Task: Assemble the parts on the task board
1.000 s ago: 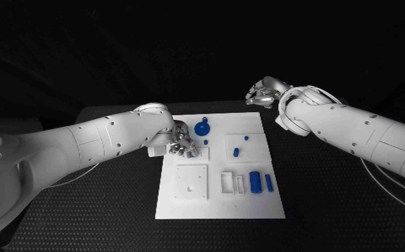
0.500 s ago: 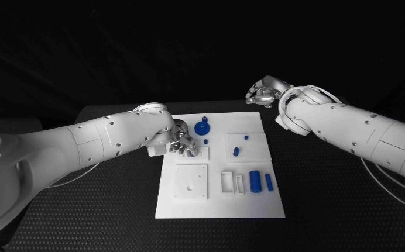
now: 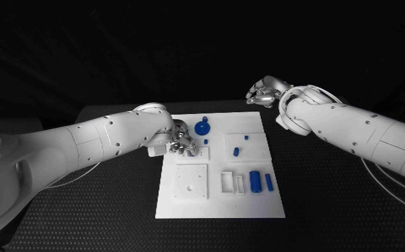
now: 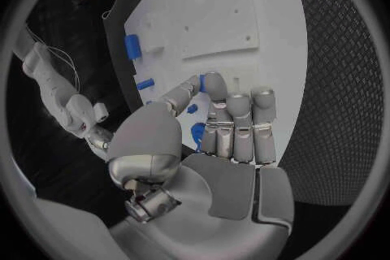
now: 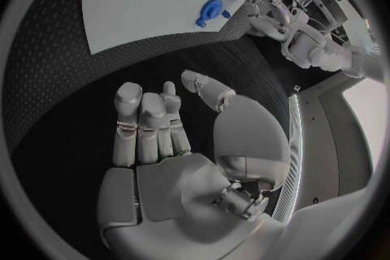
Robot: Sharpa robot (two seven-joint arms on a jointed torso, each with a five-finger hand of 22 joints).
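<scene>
Black table (image 3: 337, 205), task board (image 3: 253, 205) centred. Blue parts (image 3: 202, 128) at board's far and near-right areas. Left hand (image 3: 181, 142) over board's far-left, fingers curled, holding a small blue part. Right hand (image 3: 264, 93) off far-right corner, fingers curled, empty.
</scene>
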